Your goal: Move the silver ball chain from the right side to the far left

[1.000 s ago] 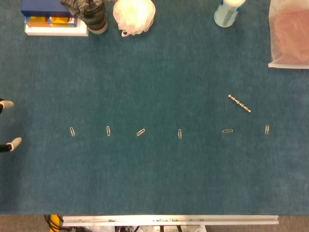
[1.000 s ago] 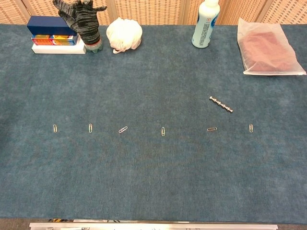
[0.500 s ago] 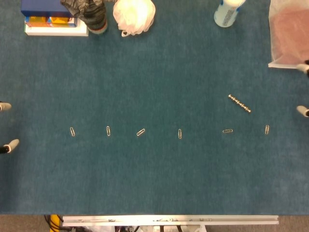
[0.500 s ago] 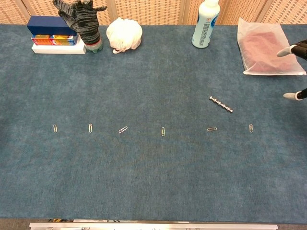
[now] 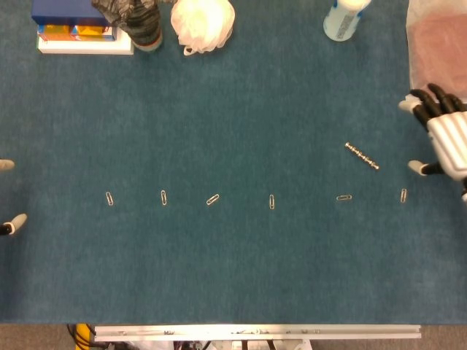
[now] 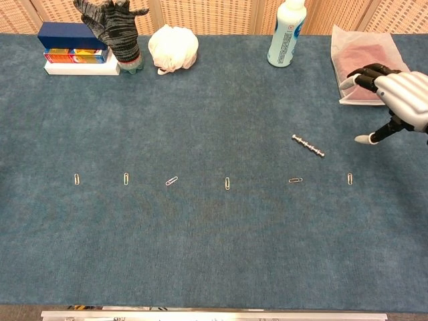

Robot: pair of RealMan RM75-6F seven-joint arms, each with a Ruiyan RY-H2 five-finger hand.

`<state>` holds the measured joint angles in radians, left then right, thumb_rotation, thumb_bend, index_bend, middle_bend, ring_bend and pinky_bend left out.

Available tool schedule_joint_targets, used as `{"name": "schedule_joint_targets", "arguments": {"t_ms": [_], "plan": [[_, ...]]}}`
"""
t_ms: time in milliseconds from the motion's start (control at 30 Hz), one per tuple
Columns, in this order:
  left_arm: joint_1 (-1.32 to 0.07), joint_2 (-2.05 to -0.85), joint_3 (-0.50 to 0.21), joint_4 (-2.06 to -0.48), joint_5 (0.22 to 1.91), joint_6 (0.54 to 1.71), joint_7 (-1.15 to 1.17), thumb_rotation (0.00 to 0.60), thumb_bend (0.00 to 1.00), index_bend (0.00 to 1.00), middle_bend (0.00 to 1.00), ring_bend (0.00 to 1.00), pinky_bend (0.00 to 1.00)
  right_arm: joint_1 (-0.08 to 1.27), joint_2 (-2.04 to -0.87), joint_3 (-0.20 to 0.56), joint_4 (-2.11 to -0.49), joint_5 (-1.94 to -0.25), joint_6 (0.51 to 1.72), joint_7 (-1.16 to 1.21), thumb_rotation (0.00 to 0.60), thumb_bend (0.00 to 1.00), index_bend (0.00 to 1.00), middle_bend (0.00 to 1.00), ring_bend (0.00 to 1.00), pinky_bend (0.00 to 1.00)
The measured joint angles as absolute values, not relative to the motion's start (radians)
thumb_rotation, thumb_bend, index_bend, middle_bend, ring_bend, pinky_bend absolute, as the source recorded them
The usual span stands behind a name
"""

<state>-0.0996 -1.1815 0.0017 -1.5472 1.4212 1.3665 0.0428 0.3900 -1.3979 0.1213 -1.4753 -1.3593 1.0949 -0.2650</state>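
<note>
Right hand hovers open-fingered near the desk's right edge, holding nothing.
The silver ball chain lies diagonally on the blue desk, right of centre, apart from the hand; only left hand fingertips show, so its state is unclear.

Paper clips in a row; glove, white pouf, bottle along the far edge.
</note>
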Motion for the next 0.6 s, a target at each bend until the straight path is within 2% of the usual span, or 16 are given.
{"name": "schedule_joint_targets", "arguments": {"t_ms": [600], "plan": [[-0.092, -1.186, 0.004, -1.528, 1.418, 1.364, 0.017, 0.6, 0.02, 0.27, 0.26, 0.28, 0.34, 0.473, -1.527, 0.102, -1.366, -1.337, 1.011, -0.296, 0.6, 0.0, 0.21, 0.09, 0.01, 0.16]]}}
